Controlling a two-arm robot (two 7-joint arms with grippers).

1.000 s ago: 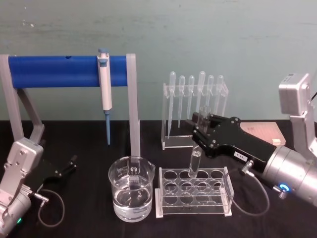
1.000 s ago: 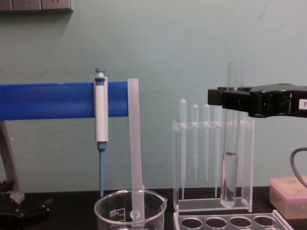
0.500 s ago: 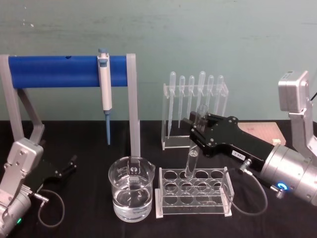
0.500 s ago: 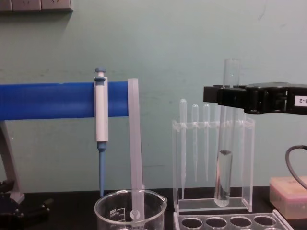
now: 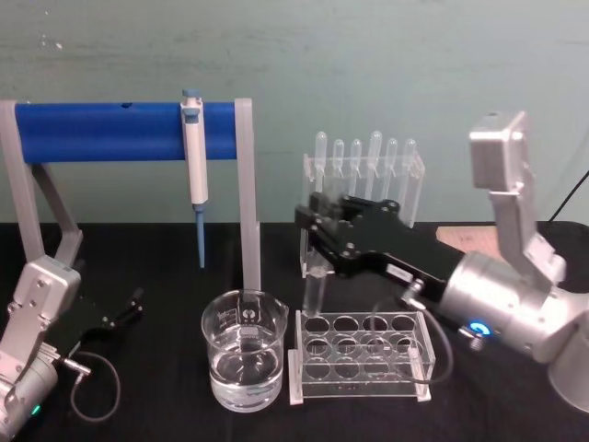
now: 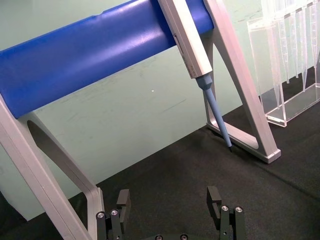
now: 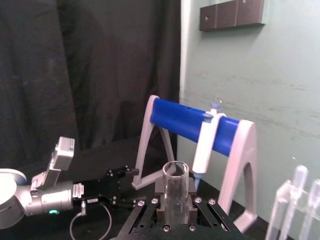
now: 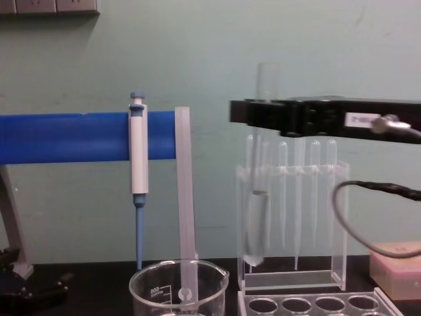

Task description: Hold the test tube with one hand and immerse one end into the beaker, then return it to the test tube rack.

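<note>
My right gripper [image 5: 320, 230] is shut on the upper part of the clear test tube [image 5: 315, 281], which hangs upright. In the chest view the test tube [image 8: 256, 224] hangs below the black gripper [image 8: 263, 113], its rounded bottom higher than the beaker's rim and just right of it. The beaker [image 5: 244, 361] stands left of the rack with clear liquid in its lower part; its rim shows as the beaker [image 8: 177, 286] low in the chest view. The right wrist view looks down on the tube's open rim [image 7: 176, 172]. My left gripper [image 6: 168, 200] rests open near the table's left edge.
A clear rack with round holes [image 5: 362, 359] sits under and right of the tube. Behind it stands a pipette holder [image 5: 363, 184]. A blue stand [image 5: 101, 132] carries a micropipette [image 5: 193, 157] behind the beaker. A pink box [image 8: 395, 260] lies far right.
My right gripper has carried the test tube leftward, from above the rack's holes to above its left end near the beaker. The left arm has stayed still.
</note>
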